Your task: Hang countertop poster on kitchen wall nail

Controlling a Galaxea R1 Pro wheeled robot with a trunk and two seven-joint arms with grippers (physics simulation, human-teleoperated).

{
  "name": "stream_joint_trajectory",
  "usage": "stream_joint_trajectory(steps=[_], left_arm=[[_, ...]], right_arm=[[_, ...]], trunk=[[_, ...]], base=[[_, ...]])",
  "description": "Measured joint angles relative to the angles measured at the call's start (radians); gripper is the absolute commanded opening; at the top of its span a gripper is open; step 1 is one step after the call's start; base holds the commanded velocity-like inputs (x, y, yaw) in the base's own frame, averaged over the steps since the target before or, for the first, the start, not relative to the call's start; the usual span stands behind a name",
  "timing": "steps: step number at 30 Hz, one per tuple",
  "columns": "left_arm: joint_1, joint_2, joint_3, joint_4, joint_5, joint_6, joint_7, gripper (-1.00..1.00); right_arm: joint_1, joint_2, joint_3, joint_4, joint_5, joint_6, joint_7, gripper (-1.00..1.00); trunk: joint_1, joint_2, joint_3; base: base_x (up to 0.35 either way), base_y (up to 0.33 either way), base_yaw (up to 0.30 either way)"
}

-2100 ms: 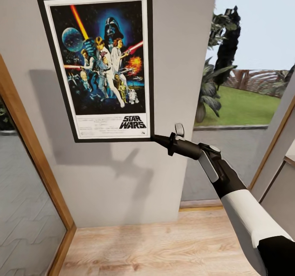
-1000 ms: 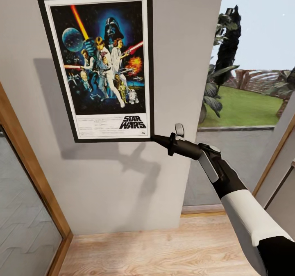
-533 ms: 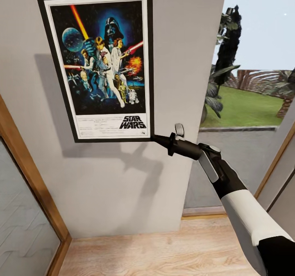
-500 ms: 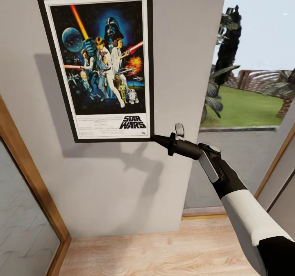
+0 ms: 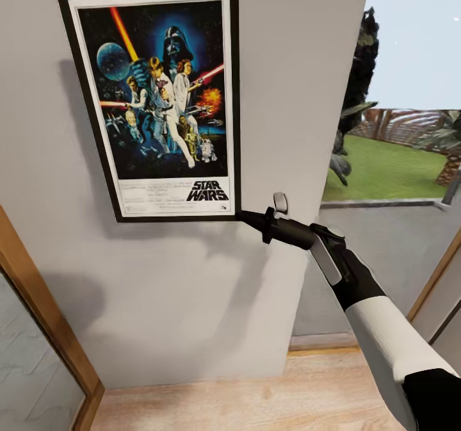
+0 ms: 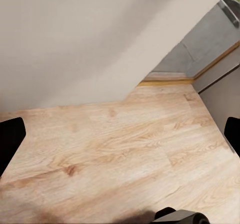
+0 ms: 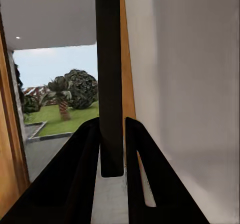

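One poster [image 5: 153, 98] is in sight, held up in front of the grey wall [image 5: 192, 290] with its long axis running up and down. It stands nearly upright, tilted a little so its top leans left, and the "STAR WARS" lettering sits at the bottom with the artwork right way up. Its black frame and white inner border face the head camera squarely.

One arm reaches in from the right — the right gripper [image 5: 246, 216] meets the poster at its lower right corner. In the right wrist view the two dark fingers [image 7: 82, 174] stand narrow with the poster's black edge [image 7: 109, 79] seen edge-on between them, so the right gripper is clamped on that corner.

The left gripper's two dark fingertips [image 6: 10, 141] show at opposite sides of the left wrist view, spread wide with nothing between them, over the light wooden floor [image 6: 115, 154].

A wooden door frame [image 5: 45, 328] stands to the left of the wall. To the right, a window opening gives onto one green lawn [image 5: 390, 168] and dark foliage [image 5: 362, 72] under a pale sky.
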Motion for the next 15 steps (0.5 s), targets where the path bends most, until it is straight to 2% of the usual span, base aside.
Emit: stream_joint_trajectory(steps=[7, 15], left_arm=[[0.000, 0.000, 0.000, 0.000, 0.000, 0.000, 0.000, 1.00], [-0.001, 0.000, 0.000, 0.000, 0.000, 0.000, 0.000, 1.00]], right_arm=[[0.000, 0.000, 0.000, 0.000, 0.000, 0.000, 0.000, -1.00], [0.008, 0.000, 0.000, 0.000, -0.001, 0.000, 0.000, -1.00]], trunk=[[0.000, 0.000, 0.000], [0.000, 0.000, 0.000]], base=[[0.262, 0.000, 0.000], [0.045, 0.000, 0.000]])
